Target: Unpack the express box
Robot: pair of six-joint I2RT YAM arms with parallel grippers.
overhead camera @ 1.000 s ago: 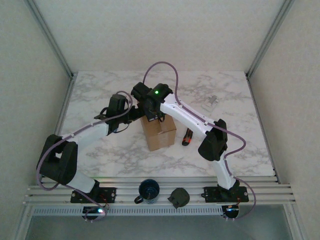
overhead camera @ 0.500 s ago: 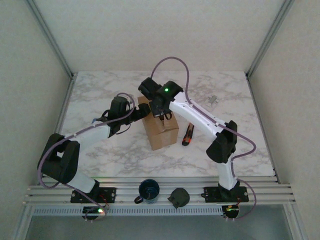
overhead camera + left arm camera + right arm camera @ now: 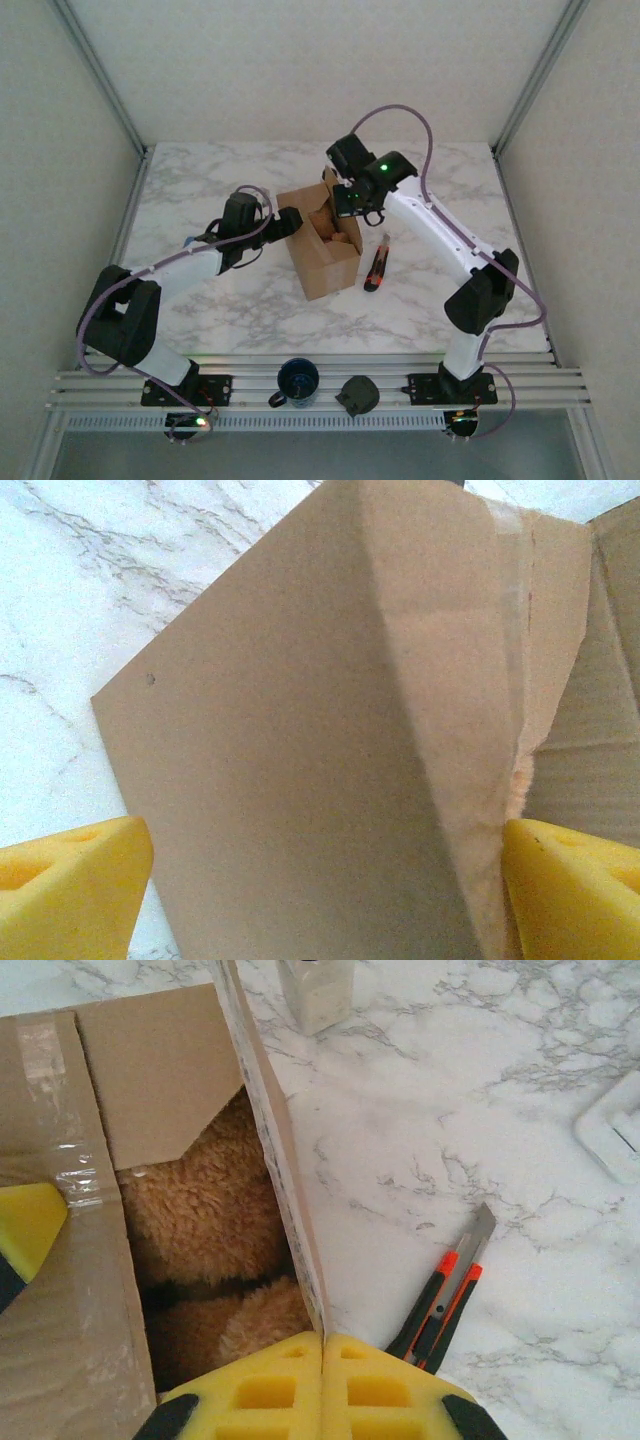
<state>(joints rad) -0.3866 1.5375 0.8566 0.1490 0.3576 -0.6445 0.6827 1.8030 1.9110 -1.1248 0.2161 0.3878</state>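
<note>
Sitting mid-frame on the marble counter (image 3: pixel 190 185): express box (image 3: pixel 325 265), flaps up, brown plush toy (image 3: pixel 200 1230) inside. Right pincer (image 3: pixel 322 1355) has its pads pressed together on the box's right flap edge. Left pincer (image 3: pixel 320 880) is spread wide, straddling the left flap. Utility knife (image 3: pixel 440 1305) lies just right of the box.

Open express box (image 3: pixel 330 268), knife (image 3: pixel 376 268) beside

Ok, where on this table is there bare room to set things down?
Bare marble table far left, behind the left arm, and the near strip between the express box and the rail. Crowded around the box: left tool and right tool at its flaps, knife just right.
</note>
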